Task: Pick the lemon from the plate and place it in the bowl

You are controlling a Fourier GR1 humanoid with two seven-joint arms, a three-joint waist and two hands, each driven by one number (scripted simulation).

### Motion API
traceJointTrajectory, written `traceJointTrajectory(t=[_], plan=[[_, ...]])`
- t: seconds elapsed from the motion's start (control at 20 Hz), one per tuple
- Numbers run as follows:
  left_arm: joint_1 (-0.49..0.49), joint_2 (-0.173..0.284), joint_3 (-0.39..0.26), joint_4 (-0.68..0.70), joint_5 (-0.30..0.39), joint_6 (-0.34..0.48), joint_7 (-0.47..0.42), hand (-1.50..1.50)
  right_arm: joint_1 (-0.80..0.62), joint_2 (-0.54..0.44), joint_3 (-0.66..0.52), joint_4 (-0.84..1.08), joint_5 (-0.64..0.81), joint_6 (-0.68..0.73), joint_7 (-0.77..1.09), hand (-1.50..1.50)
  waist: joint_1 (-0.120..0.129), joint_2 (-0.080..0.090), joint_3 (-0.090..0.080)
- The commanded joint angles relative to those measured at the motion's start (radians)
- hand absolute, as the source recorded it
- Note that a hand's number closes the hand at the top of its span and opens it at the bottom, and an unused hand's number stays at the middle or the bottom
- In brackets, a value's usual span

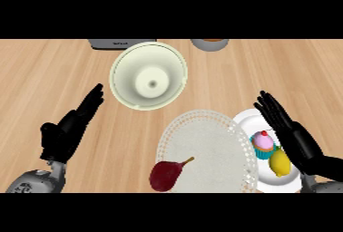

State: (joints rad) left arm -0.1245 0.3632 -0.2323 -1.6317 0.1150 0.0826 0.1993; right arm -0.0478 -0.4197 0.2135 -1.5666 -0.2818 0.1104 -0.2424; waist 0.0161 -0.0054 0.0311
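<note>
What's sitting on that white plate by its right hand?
A yellow lemon and a pink-frosted cupcake sit on the plate. The right robot hand covers the plate's right edge.

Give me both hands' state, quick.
Left hand: open, holding nothing.
Right hand: open, holding nothing, beside the lemon on the plate.

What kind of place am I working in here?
Most likely a kitchen counter: a wooden top set with a bowl, a plate holding a lemon and a cupcake.
</note>
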Motion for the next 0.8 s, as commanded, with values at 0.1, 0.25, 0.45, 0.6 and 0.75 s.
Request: traceJointTrajectory(t=[0.1,0.25,0.45,0.6,0.75], plan=[[0.028,-0.064,0.016,0.01,0.049,0.019,-0.018,0.0,0.095,-0.042,-0.085,-0.038,0.185,-0.286,0.08,1.5,-0.068,-0.006,-0.037],[0.046,-0.109,0.049,-0.017,0.125,0.023,-0.032,0.0,0.131,-0.111,-0.215,-0.004,0.308,-0.489,0.143,1.5,-0.109,-0.015,-0.047],[0.068,-0.144,0.044,-0.016,0.158,0.026,-0.023,0.0,0.245,-0.042,-0.333,0.033,0.402,-0.785,0.177,-1.5,-0.154,-0.016,-0.042],[0.055,-0.156,0.011,-0.022,0.161,-0.005,-0.029,0.0,0.332,0.053,-0.13,-0.107,0.63,-0.912,0.209,-1.5,-0.068,-0.002,-0.039],[0.032,-0.17,0.002,0.009,0.164,-0.019,-0.035,0.0,0.388,0.044,-0.024,-0.109,0.843,-0.937,0.347,-1.5,-0.041,0.008,-0.041]])
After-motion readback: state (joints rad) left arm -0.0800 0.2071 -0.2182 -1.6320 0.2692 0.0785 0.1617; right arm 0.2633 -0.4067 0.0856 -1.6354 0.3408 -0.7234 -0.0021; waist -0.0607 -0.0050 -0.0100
